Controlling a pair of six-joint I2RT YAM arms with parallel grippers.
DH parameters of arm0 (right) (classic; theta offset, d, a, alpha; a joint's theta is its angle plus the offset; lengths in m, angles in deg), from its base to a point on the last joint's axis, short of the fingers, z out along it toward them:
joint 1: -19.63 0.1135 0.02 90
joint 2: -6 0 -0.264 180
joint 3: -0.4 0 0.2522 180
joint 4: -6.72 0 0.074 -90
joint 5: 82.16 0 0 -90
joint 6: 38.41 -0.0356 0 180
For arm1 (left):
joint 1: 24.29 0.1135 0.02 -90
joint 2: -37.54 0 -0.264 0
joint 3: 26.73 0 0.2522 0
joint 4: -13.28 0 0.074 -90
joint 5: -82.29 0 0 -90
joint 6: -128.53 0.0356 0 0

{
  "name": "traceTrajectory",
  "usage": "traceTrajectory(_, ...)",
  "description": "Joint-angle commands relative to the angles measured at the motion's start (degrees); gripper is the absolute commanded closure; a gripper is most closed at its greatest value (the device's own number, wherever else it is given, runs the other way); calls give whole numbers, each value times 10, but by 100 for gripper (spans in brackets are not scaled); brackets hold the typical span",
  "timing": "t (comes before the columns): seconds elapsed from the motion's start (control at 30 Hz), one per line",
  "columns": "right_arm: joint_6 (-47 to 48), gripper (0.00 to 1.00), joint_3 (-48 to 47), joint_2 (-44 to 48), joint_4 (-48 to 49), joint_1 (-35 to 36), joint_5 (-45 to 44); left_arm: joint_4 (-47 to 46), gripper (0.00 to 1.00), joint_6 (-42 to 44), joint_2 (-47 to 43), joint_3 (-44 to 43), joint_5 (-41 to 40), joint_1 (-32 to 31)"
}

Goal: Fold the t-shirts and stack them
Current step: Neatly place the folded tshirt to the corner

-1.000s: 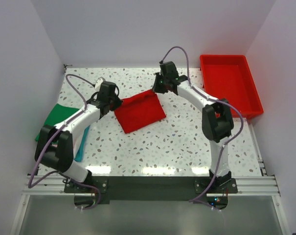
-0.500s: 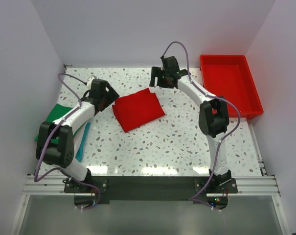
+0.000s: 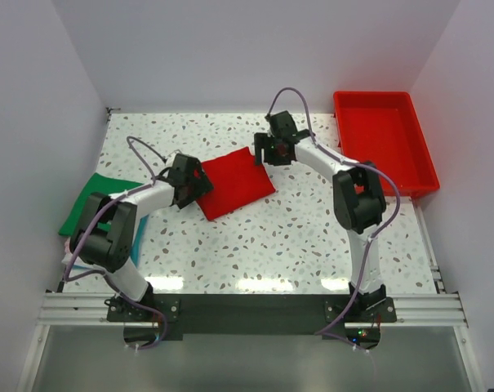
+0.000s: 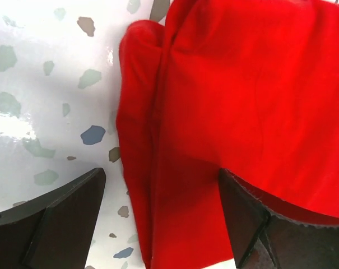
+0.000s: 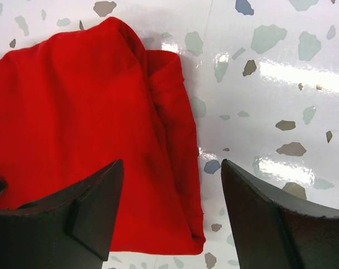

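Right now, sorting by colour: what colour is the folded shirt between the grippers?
The shirt is bright red, clearest in the right wrist view.

Left hand (image 3: 200,181) and right hand (image 3: 267,152) hang low, jaws apart.

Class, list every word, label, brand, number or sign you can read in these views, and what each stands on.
None can be read. The red t-shirt is plain cloth in all three views; the green t-shirt, the red tray and the speckled table show no print, label or number.
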Motion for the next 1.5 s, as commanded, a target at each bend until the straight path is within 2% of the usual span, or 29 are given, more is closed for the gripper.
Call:
traceTrajectory(0.0, 13, 27, 3, -16, 20, 0, 7, -12, 15, 4, 25, -15, -16, -11)
traceTrajectory(0.2, 9, 29, -1, -29, 19, 0, 27, 0, 22, -4, 85, -59, -29, -41)
traceTrajectory(0.3, 7, 29, -6, -25, 14, 0, 27, -3, 36, -7, 98, -75, -27, -52)
traceTrajectory(0.33, 7, 29, -8, -24, 10, -1, 27, 2, 54, -8, 99, -80, -26, -54)
traceTrajectory(0.4, 5, 29, -18, -18, -1, -2, 27, 7, 73, -12, 101, -98, -21, -55)
traceTrajectory(0.43, 4, 29, -21, -17, -5, -2, 27, 13, 91, -12, 100, -105, -19, -55)
traceTrajectory(0.47, 2, 28, -27, -9, -11, -3, 26, 20, 99, -14, 96, -113, -25, -55)
traceTrajectory(0.6, -8, 26, -28, 30, -33, -4, 13, 86, 100, -25, 88, -197, -57, -37)
traceTrajectory(0.87, -27, 25, -2, 104, -45, -4, 39, 180, 100, -59, 85, -335, -53, 79)
traceTrajectory(1.2, -31, 26, 55, 152, -31, -3, 55, 209, 100, -56, 65, -383, -9, 248)
traceTrajectory(1.47, -32, 28, 72, 166, -26, -1, 69, 237, 100, -22, 15, -380, 6, 329)
